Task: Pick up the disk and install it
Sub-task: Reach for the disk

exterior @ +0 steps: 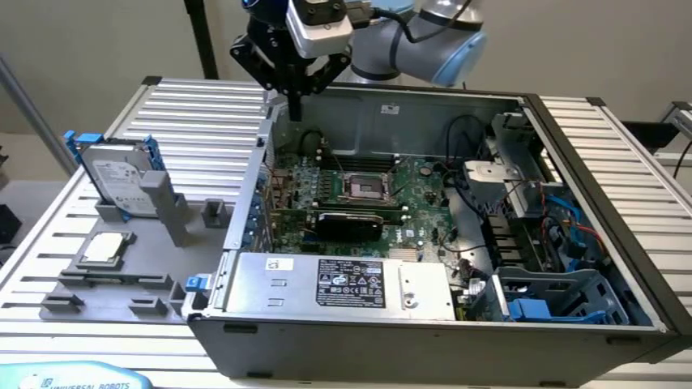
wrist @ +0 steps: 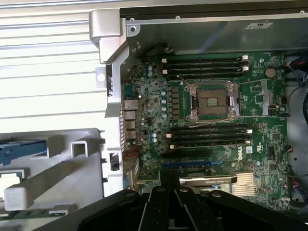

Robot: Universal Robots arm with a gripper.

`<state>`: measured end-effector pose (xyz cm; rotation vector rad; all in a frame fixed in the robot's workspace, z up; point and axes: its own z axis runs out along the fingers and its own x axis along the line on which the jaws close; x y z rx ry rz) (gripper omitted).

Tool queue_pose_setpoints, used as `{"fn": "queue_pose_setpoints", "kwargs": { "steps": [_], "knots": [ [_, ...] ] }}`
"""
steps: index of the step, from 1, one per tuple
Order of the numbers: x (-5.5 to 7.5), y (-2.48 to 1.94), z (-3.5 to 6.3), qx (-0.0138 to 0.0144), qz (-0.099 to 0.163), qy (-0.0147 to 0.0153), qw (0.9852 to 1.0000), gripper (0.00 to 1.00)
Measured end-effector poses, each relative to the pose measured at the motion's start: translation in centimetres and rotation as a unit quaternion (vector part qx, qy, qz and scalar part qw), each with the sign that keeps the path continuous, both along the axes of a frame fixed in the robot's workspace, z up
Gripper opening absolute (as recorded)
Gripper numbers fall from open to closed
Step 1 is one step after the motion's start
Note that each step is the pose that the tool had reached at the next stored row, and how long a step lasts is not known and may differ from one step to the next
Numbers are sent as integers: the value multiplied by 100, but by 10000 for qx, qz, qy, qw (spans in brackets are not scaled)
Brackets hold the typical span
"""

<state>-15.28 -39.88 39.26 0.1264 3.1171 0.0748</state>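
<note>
Tool (exterior: 293,112) first: its two black fingers are pressed together with nothing between them. It hangs over the upper corner of the open computer case (exterior: 433,109), just above the case's side wall. In the wrist view the joined fingers point down at the port-side edge of the motherboard (wrist: 159,96), which lies directly beneath, its processor socket (wrist: 211,101) open a little further in.

Out to the side of the tool, beyond the case wall and lower down, a grey holder (exterior: 162,212) sits on the slatted surface (exterior: 194,105). The disk (exterior: 117,180) stands upright on edge in this holder, its white label facing out and its blue frame showing along the edges. It is well apart from the tool and nothing touches it. A small square chip (exterior: 108,247) lies flat on the same holder, further from the tool than the disk.

Farthest from the tool, at the opposite corner of the case past the power supply (exterior: 335,284), is a plastic drive cage (exterior: 562,288). It looks like a likely home for the disk, though which slot cannot be told.

As I judge it, no part of the task is done: the disk is neither lifted nor fitted, so both the pick-up and the install remain.
</note>
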Motion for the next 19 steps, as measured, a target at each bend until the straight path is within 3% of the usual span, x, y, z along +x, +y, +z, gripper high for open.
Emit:
{"fn": "queue_pose_setpoints", "kwargs": {
  "steps": [19],
  "knots": [
    [-864,0,0,0,1,0,10000,11]
  ]
}}
